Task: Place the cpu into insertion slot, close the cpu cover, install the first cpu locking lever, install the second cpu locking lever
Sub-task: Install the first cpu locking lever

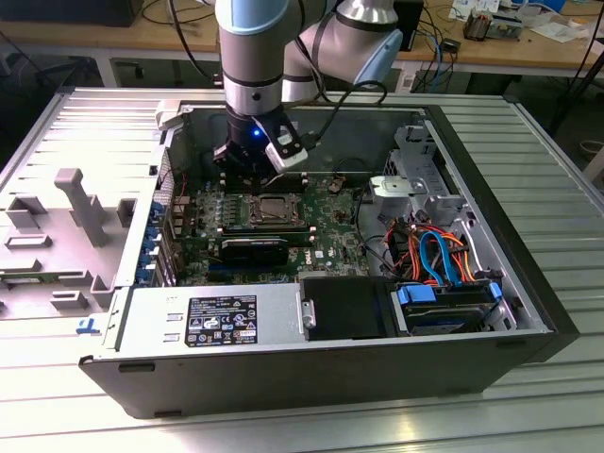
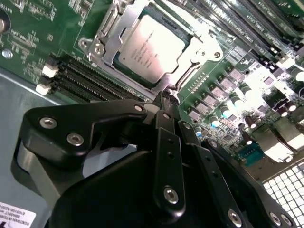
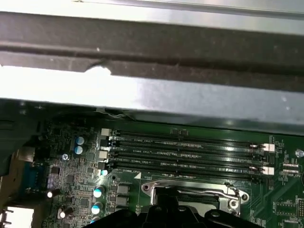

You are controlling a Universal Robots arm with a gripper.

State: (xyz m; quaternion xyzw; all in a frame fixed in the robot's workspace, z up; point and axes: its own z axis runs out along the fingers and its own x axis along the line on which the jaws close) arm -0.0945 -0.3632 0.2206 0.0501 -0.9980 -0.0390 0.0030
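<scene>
Second wrist view has the gripper (image 2: 164, 102) with fingers pressed together, nothing between them, tips just beside the edge of the cpu cover (image 2: 111, 40). Cover lies flat over the insertion slot (image 2: 142, 83), the cpu (image 2: 149, 47) seated inside, dull silver top showing through the window. Memory slots (image 2: 78, 78) run alongside. First wrist view: socket frame (image 3: 190, 190) next to long memory slots (image 3: 185, 152), green motherboard (image 3: 66, 171). Exterior view: arm reaches down into open computer case (image 1: 528, 311), gripper (image 1: 247, 179) just above the socket (image 1: 274, 209); case sits on ribbed metal table (image 1: 283, 425), workbenches (image 1: 94, 38) behind.
</scene>
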